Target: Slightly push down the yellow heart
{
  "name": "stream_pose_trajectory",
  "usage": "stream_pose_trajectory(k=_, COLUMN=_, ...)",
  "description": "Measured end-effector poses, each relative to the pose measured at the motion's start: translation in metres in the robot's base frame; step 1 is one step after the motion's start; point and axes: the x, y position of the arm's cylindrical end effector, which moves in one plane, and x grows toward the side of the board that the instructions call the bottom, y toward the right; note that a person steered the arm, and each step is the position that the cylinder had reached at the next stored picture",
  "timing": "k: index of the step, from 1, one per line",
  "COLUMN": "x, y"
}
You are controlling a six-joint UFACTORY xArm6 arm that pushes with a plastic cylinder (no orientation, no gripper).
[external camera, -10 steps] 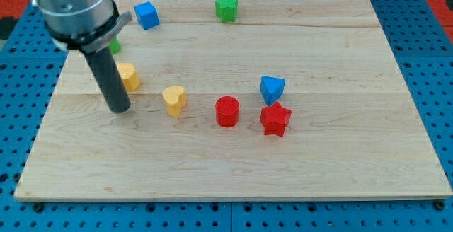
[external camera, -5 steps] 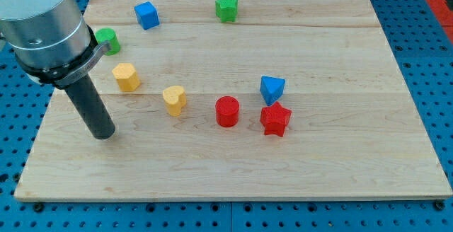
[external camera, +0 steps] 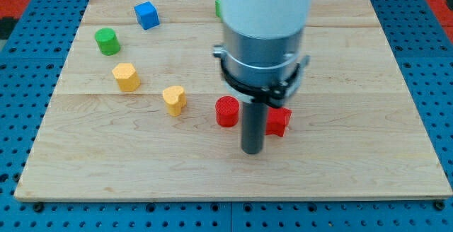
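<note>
My tip (external camera: 252, 151) is resting on the wooden board (external camera: 340, 175), nearest the view's bottom, holding nothing and touching no block. Just above it, it is standing between the red cylinder (external camera: 227, 111) and a red block (external camera: 279, 121), possibly a star, half hidden by the rod. The yellow heart (external camera: 174, 99) is sitting well to the tip's left. Farther up are lying a yellow block (external camera: 126, 76), a green cylinder (external camera: 107, 41) and a blue cube (external camera: 146, 14).

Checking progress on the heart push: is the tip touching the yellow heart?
Apart. The camera view shows my tip well right of the yellow heart, bare board between.
</note>
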Motion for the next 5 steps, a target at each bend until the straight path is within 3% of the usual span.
stream_pose_trajectory(k=1, x=0.022, y=0.05)
stream_pose_trajectory(k=2, x=0.002, y=0.159)
stream_pose_trajectory(k=3, x=-0.083, y=0.163)
stream_pose_trajectory(k=4, x=-0.148, y=0.074)
stream_pose_trajectory(k=5, x=-0.152, y=-0.068)
